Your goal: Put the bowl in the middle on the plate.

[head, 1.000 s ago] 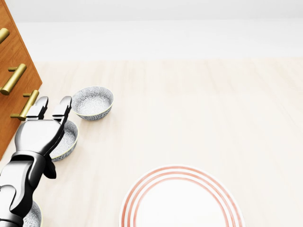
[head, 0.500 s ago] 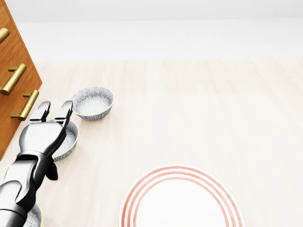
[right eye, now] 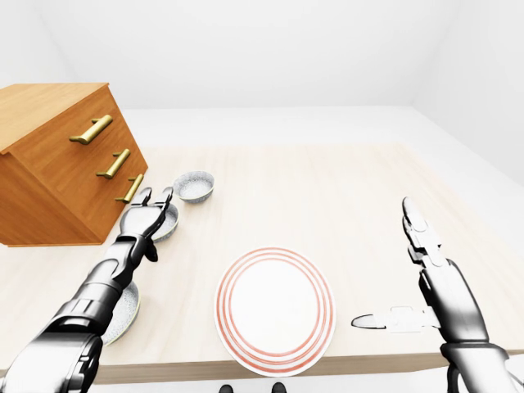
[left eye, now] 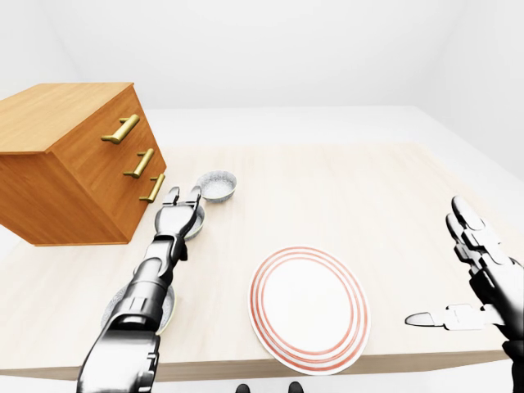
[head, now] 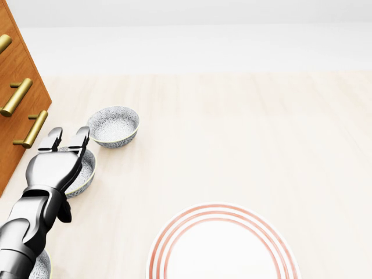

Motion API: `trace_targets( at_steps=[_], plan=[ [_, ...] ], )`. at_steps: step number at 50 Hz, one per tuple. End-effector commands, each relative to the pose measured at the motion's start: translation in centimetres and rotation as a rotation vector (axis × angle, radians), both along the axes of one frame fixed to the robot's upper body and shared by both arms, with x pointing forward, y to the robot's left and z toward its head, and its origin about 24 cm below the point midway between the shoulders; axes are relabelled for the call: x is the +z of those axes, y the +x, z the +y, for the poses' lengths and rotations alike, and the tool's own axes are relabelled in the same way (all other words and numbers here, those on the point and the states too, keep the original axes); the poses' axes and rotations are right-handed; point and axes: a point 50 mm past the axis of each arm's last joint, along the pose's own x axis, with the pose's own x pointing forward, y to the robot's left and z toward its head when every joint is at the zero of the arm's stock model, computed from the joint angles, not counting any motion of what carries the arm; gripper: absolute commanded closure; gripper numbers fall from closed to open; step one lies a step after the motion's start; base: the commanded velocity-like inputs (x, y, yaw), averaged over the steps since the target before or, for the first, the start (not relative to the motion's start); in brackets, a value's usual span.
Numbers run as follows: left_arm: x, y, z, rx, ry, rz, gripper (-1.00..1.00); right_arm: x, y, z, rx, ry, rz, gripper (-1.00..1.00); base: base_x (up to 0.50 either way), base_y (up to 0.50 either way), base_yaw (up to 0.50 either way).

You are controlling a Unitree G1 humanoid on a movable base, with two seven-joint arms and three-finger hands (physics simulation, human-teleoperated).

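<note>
The middle bowl (head: 85,169), small, white ceramic with grey speckle, sits on the pale wooden table (head: 250,133) at head view's left. It lies between the far bowl (head: 113,126) and the near bowl (right eye: 124,313).

Left hand (head: 54,167) hangs over it, fingers spread, gripping nothing.

White red-ringed plate (head: 224,250) lies well apart, lower right.

Right hand (right eye: 438,299) is splayed, empty, over the table's near right part.

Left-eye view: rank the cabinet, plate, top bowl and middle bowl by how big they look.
1. cabinet, largest.
2. plate.
3. top bowl and middle bowl: they look about alike. The left hand covers part of the middle one, so I won't rank them.
</note>
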Motion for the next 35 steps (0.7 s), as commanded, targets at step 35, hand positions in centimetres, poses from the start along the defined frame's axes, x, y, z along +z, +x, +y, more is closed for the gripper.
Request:
trace_targets(
  at_steps=[35],
  plan=[
    [-0.91,0.22,0.31,0.028,-0.007,0.036,-1.0,-0.04,0.05,0.01,0.003,0.001,0.002,-1.0,0.0,0.0,0.0]
  ],
)
